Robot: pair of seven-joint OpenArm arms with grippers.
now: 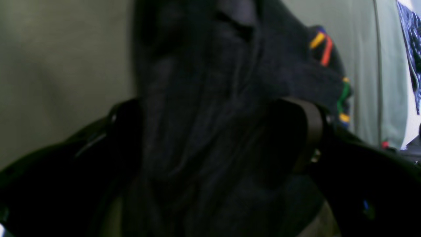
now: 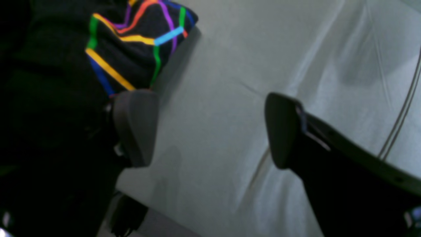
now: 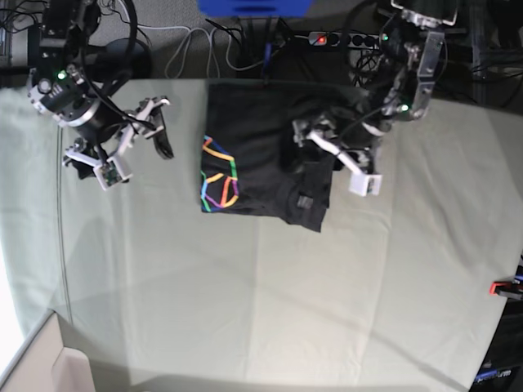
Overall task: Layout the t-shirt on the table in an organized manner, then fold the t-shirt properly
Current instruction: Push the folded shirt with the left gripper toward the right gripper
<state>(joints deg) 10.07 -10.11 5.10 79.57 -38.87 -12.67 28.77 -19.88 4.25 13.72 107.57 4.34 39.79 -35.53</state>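
Observation:
The black t-shirt [image 3: 253,155] lies partly folded at the back middle of the table [image 3: 245,294], its rainbow line print [image 3: 219,173] at its left edge. My left gripper [image 3: 335,159] stands open over the shirt's bunched right edge. In the left wrist view, dark fabric [image 1: 204,98] fills the wide gap of the left gripper [image 1: 210,138]. My right gripper [image 3: 135,143] is open, left of the shirt and apart from it. The right wrist view shows only table cloth in the right gripper [image 2: 210,131], with the print [image 2: 138,39] beyond its left finger [image 2: 135,128].
A red clamp [image 3: 500,287] sits at the table's right edge. Behind the table are a power strip [image 3: 343,38], cables [image 3: 204,49] and a blue object [image 3: 253,6]. Pale crease lines cross the table cloth [image 2: 296,59].

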